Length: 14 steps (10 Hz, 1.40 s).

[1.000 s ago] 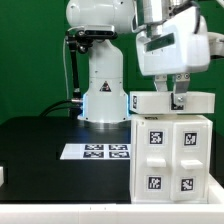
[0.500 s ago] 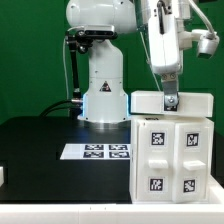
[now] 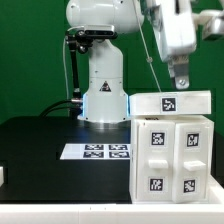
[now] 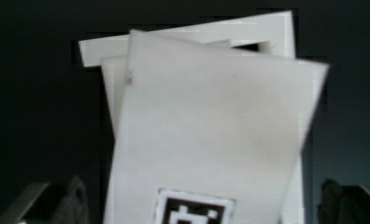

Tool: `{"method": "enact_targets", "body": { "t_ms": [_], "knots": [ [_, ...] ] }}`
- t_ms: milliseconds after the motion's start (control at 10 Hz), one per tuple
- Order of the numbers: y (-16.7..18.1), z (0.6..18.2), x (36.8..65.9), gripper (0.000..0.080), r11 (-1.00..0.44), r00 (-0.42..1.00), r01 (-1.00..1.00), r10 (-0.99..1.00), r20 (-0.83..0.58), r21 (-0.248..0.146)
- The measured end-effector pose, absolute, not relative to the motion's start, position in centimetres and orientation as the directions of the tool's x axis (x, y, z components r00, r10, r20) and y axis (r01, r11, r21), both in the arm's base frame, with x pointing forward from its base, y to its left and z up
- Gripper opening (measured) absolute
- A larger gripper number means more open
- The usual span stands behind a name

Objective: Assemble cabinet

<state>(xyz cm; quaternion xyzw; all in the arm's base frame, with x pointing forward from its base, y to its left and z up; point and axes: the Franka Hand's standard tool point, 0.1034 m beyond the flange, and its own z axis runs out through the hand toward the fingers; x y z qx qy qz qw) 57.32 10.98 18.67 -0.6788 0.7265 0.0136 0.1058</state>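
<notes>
The cabinet (image 3: 170, 150) stands on the black table at the exterior view's right, a white boxy body with two tagged front panels. A white top piece (image 3: 170, 102) with one tag lies across it. My gripper (image 3: 181, 84) hangs just above that top piece, open and holding nothing. In the wrist view the cabinet's top (image 4: 208, 110) spans the middle of the picture below my gripper (image 4: 203, 205). The dark fingertips (image 4: 66, 200) stand apart on either side of the tagged piece without touching it.
The marker board (image 3: 95, 151) lies flat on the black table (image 3: 50, 140) in front of the arm's white base (image 3: 102, 85). A small white part (image 3: 3, 174) sits at the exterior view's left edge. A green wall stands behind.
The gripper has let go of the cabinet's top piece, opened wider and risen clear above it. The top piece stays on the cabinet, its tag now uncovered.
</notes>
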Motion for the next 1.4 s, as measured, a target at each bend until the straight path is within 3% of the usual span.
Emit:
{"method": "enact_targets", "body": {
  "t_ms": [300, 700, 1100, 1400],
  "knots": [
    [11.0, 18.2, 57.2, 0.0649, 0.037, -0.016, -0.991, -0.987, -0.163, -0.128],
    [12.0, 18.8, 57.0, 0.0649, -0.545, 0.564, -0.821, -0.82, -0.097, -0.167],
    [12.3, 18.7, 56.8, 0.0649, -0.788, 0.804, -0.59, -0.594, -0.031, -0.176],
    [12.1, 18.8, 56.9, 0.0649, -0.989, 0.995, -0.078, -0.085, 0.056, -0.123]
  ]
}}
